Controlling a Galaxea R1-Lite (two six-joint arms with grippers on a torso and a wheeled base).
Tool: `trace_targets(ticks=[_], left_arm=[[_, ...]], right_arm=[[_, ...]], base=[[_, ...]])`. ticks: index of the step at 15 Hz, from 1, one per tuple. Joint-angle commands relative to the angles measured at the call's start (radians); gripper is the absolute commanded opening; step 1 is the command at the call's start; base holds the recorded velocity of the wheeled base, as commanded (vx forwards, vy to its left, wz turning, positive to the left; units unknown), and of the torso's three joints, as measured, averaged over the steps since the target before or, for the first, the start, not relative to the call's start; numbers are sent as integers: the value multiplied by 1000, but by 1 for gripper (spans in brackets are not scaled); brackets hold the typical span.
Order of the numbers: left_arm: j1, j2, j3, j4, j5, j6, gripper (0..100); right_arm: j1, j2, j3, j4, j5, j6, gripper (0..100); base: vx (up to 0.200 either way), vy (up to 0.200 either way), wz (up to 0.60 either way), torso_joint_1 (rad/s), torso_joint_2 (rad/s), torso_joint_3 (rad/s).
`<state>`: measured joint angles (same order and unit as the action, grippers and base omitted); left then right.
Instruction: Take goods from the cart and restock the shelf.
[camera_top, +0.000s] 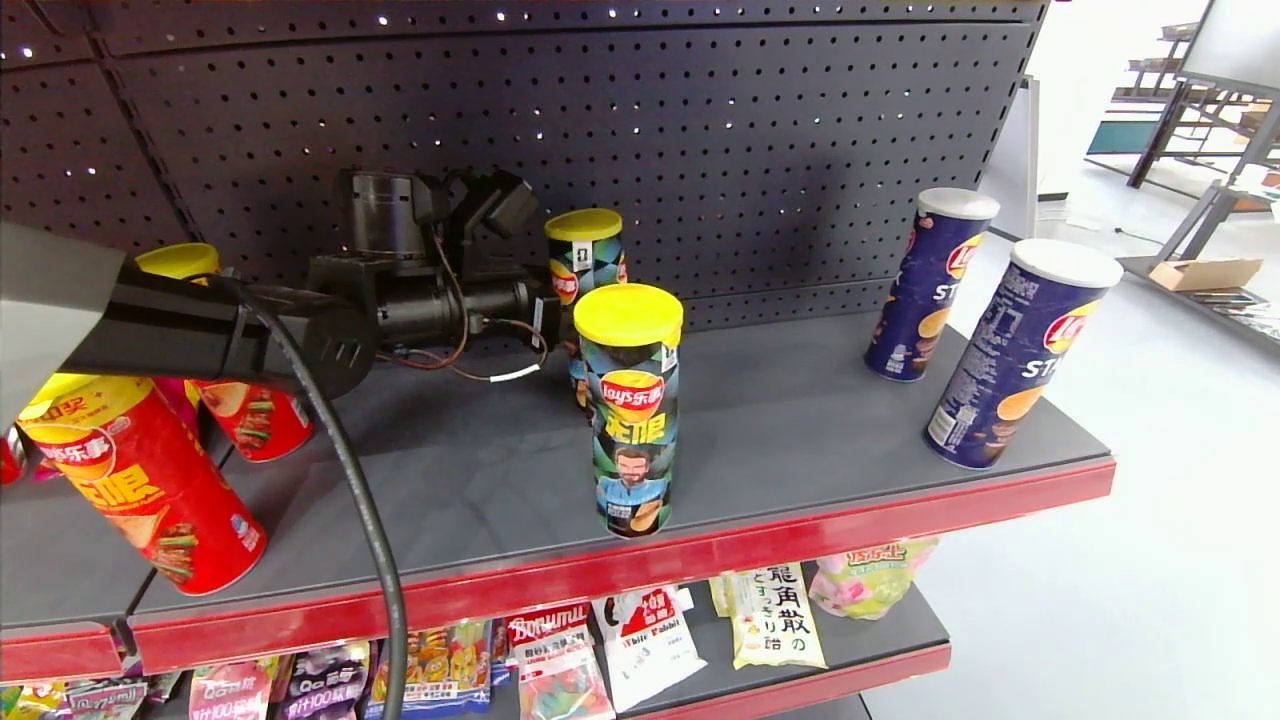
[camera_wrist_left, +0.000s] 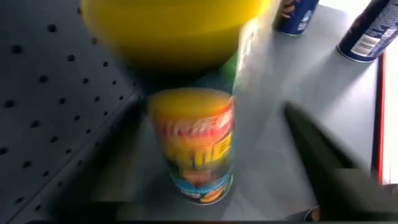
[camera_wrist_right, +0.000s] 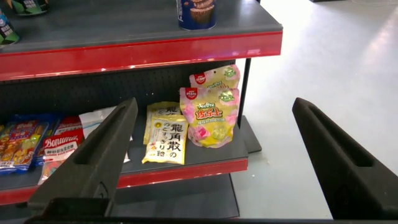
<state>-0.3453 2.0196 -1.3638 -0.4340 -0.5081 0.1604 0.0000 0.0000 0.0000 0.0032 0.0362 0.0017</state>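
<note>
Two yellow-lidded chip cans stand on the grey upper shelf (camera_top: 800, 470): one near the front edge (camera_top: 630, 410), one at the back (camera_top: 585, 255) by the pegboard. My left arm lies across the shelf from the left. Its gripper (camera_top: 562, 318) is beside the back can, and its fingers (camera_wrist_left: 336, 174) are spread wide. In the left wrist view a yellow lid (camera_wrist_left: 174, 31) looms very close and a second can (camera_wrist_left: 194, 149) stands farther off; whether the gripper touches a can I cannot tell. My right gripper (camera_wrist_right: 214, 102) hangs open and empty in front of the lower shelf.
Two blue cans (camera_top: 930, 285) (camera_top: 1015, 355) stand at the shelf's right end. Red cans (camera_top: 150, 480) (camera_top: 255, 415) stand at the left. Snack bags (camera_wrist_right: 211, 106) (camera_wrist_right: 166, 134) fill the lower shelf (camera_wrist_right: 186, 171). Open floor lies to the right.
</note>
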Motion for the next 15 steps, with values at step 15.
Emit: trace_targets(ticks=[15], left_arm=[[78, -559, 526, -5, 66, 8, 100]], right_arm=[[0, 2, 0, 0, 1, 0, 100]], base=[[0, 0, 0, 0, 0, 0]])
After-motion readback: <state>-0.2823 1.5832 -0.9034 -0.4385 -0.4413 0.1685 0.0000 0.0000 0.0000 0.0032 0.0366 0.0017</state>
